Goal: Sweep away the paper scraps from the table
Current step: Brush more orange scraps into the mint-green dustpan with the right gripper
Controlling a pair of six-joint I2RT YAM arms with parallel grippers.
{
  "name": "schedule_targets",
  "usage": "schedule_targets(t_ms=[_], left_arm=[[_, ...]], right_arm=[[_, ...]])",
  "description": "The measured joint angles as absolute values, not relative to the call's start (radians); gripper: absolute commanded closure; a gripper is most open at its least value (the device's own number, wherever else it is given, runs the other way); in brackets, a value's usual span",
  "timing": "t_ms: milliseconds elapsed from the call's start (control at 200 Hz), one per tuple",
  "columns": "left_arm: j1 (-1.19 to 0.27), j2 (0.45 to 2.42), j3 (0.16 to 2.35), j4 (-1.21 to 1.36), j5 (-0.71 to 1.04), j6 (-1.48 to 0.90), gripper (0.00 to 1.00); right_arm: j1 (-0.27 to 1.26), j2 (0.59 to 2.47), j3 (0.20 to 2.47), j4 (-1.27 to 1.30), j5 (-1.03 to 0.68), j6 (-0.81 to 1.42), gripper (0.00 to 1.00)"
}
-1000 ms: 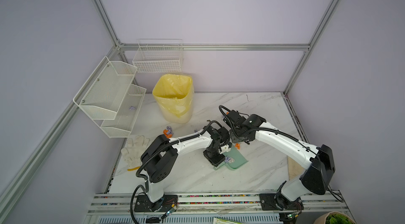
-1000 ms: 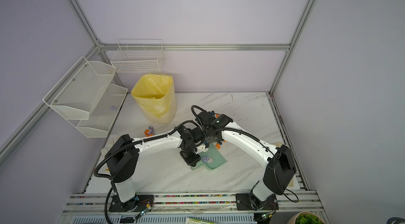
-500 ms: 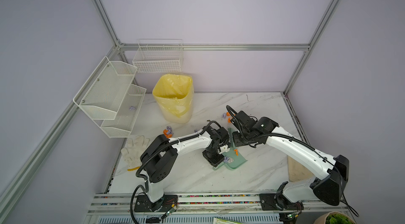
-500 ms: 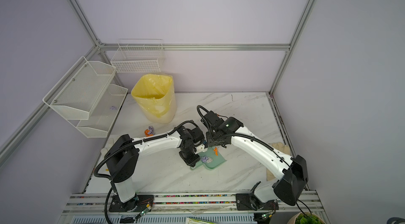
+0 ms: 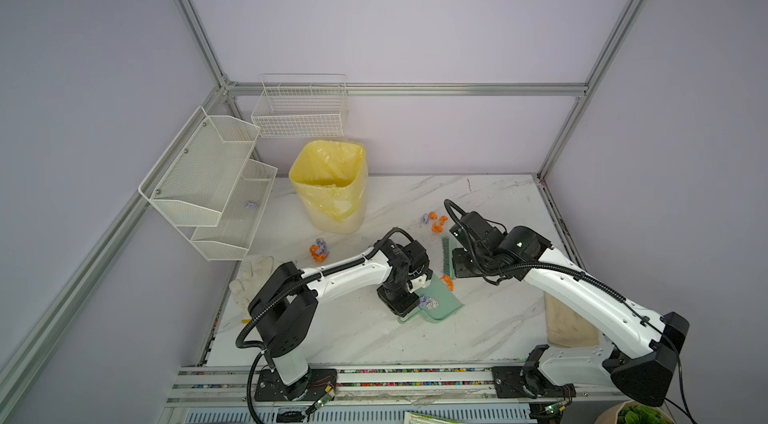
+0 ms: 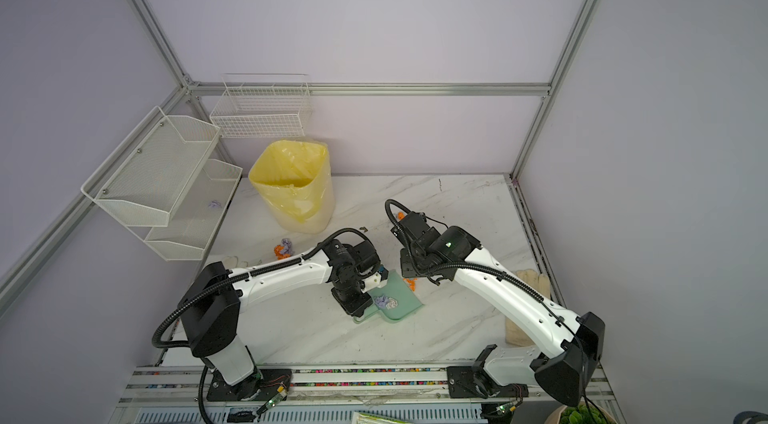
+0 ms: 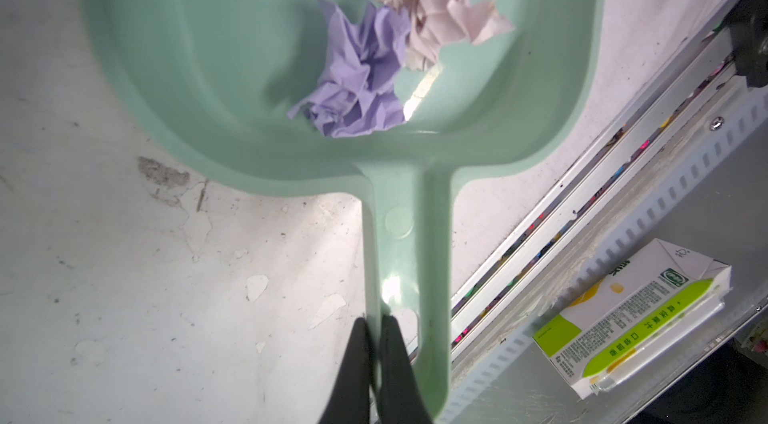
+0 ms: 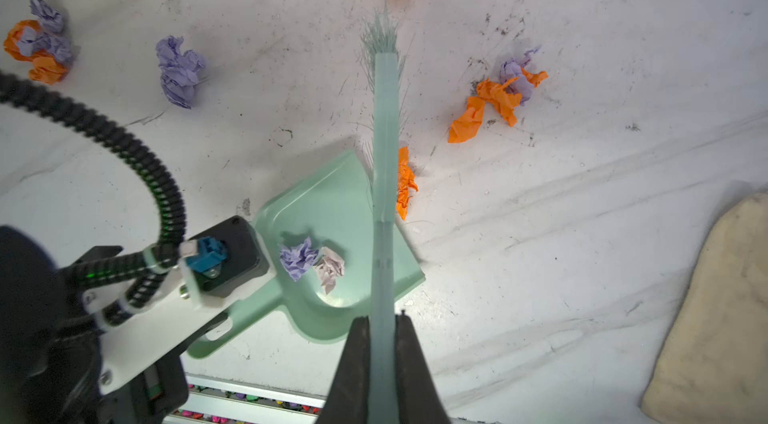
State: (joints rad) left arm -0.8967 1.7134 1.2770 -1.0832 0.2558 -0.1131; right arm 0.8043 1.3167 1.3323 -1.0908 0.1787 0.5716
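Green dustpan [image 7: 249, 69]: resting on table [image 5: 498, 326] near front edge, one lilac and one pale pink paper scrap [image 7: 361, 81] inside.
Left gripper [image 7: 376, 320]: jaws pinched tight on pan handle's rim.
Right gripper [image 8: 382, 320]: jaws clamped on brush [image 8: 384, 131] handle, bristles just beyond pan lip.
Orange wad [image 8: 405, 181]: on table at pan lip, just beside brush.
Farther scraps: one cluster [image 5: 434, 223] beyond brush, another cluster [image 5: 319, 251] near yellow-lined bin [image 5: 332, 193].
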Motion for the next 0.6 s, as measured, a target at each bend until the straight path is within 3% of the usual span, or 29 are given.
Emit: schedule_targets(t_ms=[600], left_arm=[[-0.897,1.68,1.191,-1.082,0.233,-0.138,1.0]], right_arm=[[0.804,1.436,1.331,-1.118,0.297,0.544,1.0]])
